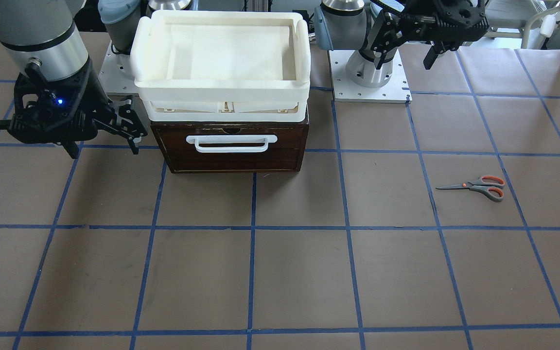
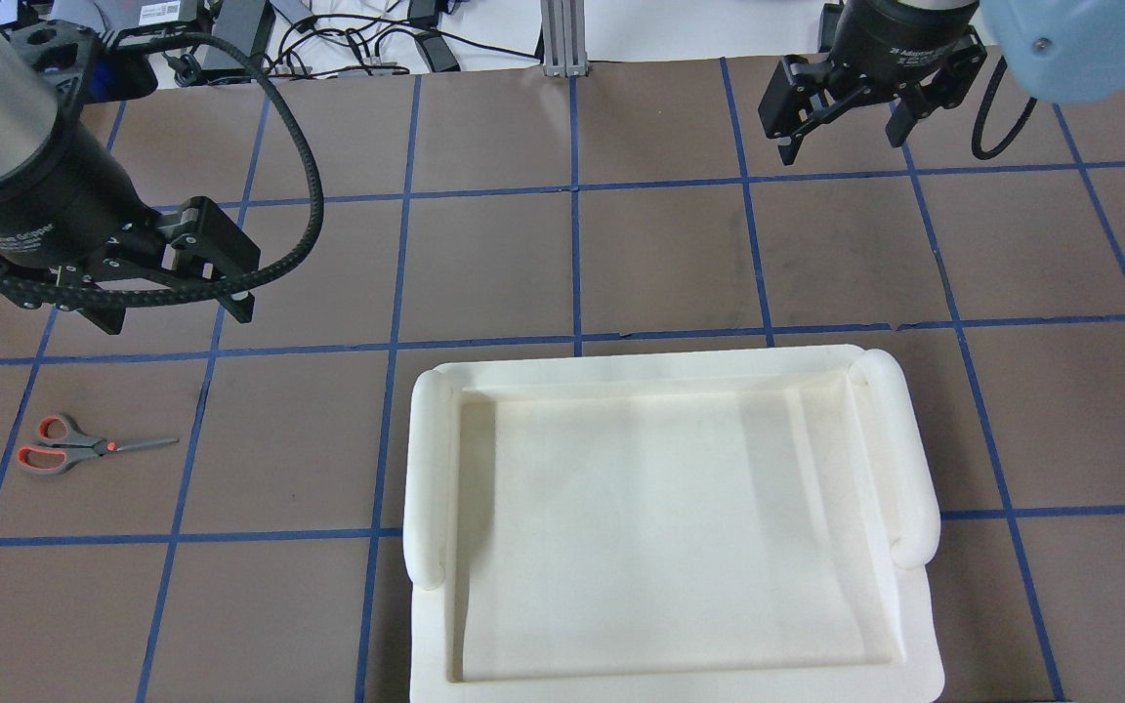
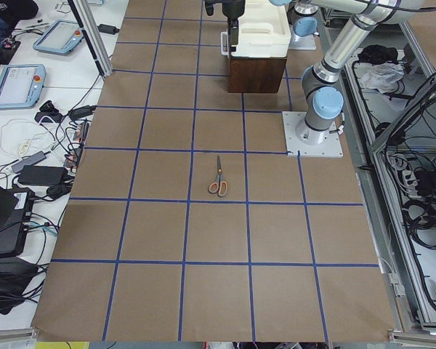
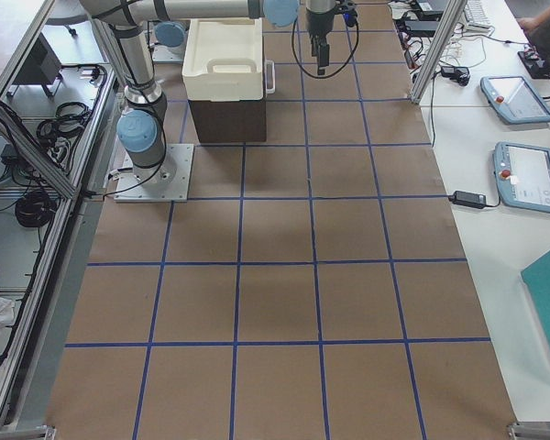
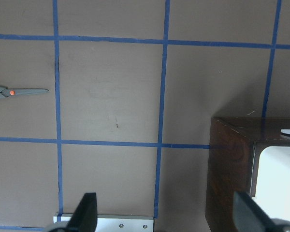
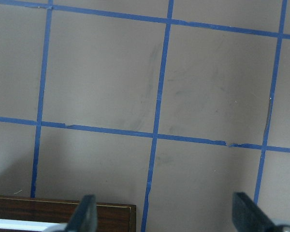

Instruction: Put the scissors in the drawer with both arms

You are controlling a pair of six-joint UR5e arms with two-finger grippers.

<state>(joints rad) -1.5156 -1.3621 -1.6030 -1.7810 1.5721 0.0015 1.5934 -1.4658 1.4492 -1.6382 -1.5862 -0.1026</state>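
The scissors (image 1: pixel 479 187) lie flat and closed on the brown table, blades towards the drawer side; they also show in the overhead view (image 2: pixel 84 447) and at the left edge of the left wrist view (image 5: pixel 19 92). The dark brown drawer (image 1: pixel 231 155) is shut, with its white bar handle (image 1: pixel 231 142) facing the front camera. My left gripper (image 1: pixel 404 63) is open and empty, raised above the table beside its base, well away from the scissors. My right gripper (image 1: pixel 105 151) is open and empty, hanging next to the drawer's side without touching it.
A white plastic tray (image 1: pixel 304 58) sits on top of the drawer box and hides it in the overhead view (image 2: pixel 426 469). Both arm base plates (image 1: pixel 370 82) stand behind the box. Blue tape lines grid the table.
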